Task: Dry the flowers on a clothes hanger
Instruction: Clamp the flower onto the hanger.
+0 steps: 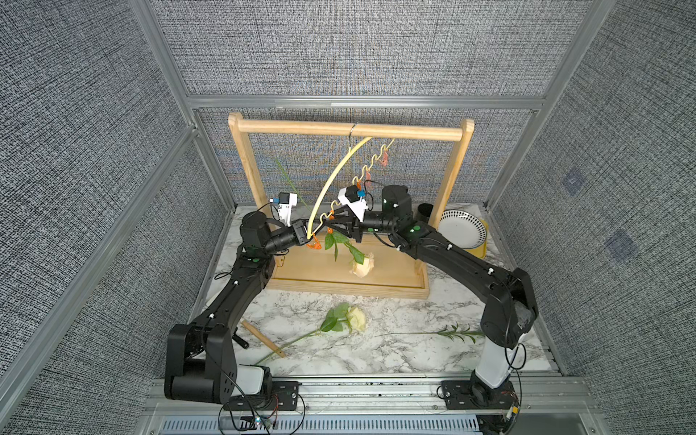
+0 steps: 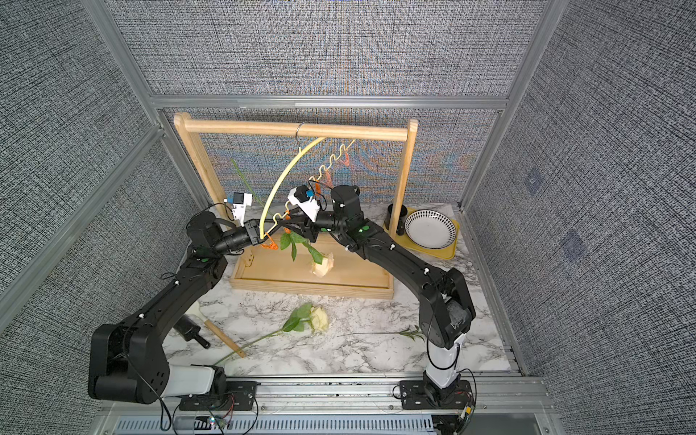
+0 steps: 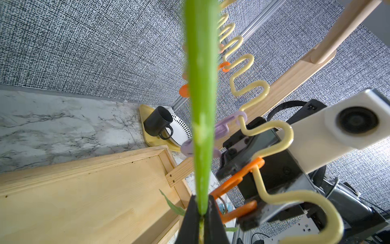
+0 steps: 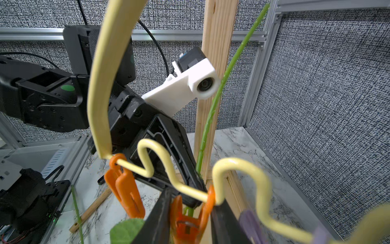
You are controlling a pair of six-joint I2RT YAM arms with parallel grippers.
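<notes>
Wooden rack carries hanger; mug, plate on tray beside it.

You have two roses, one thin leafy stem, one clothes hanger, one wooden rack, one plate, one cup.

Black left arm, black right arm, white base links, white wrist cameras, green dots, black cables
</notes>
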